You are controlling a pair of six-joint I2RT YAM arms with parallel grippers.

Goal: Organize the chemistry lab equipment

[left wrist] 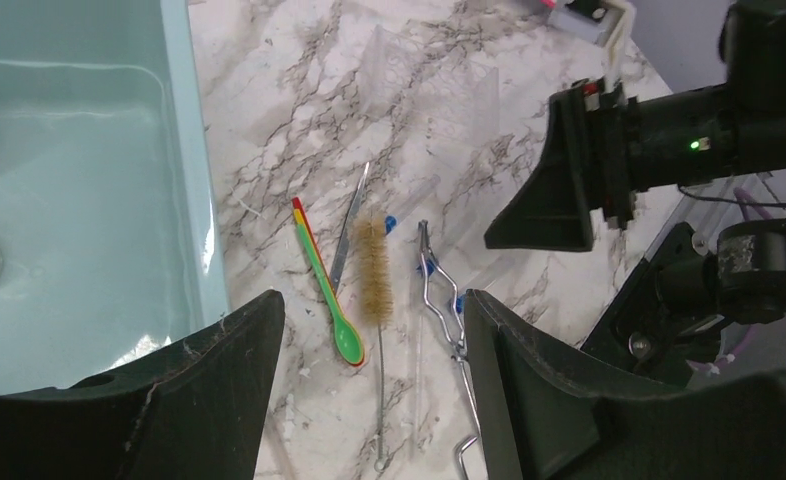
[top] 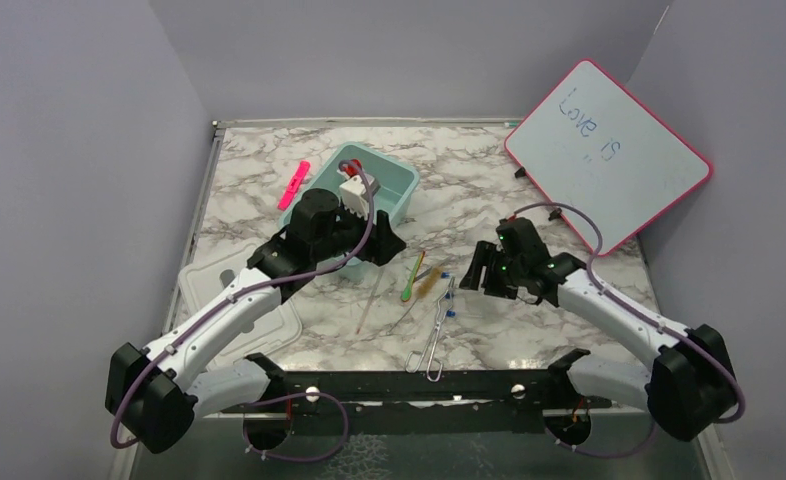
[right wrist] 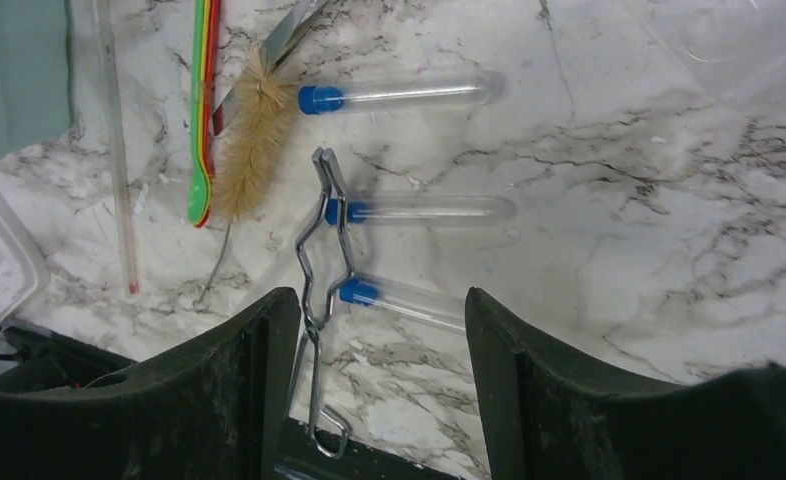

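On marble (right wrist: 669,230), three clear blue-capped tubes (right wrist: 439,209)

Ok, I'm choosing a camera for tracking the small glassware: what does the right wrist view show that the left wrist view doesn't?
Only the right wrist: the three blue-capped tubes with their clear bodies plain to see. Only the left wrist: the inside of the teal bin, and the right arm. Both: the green-handled tool, the tan-bristled brush and the metal tongs, lying side by side on the marble table.
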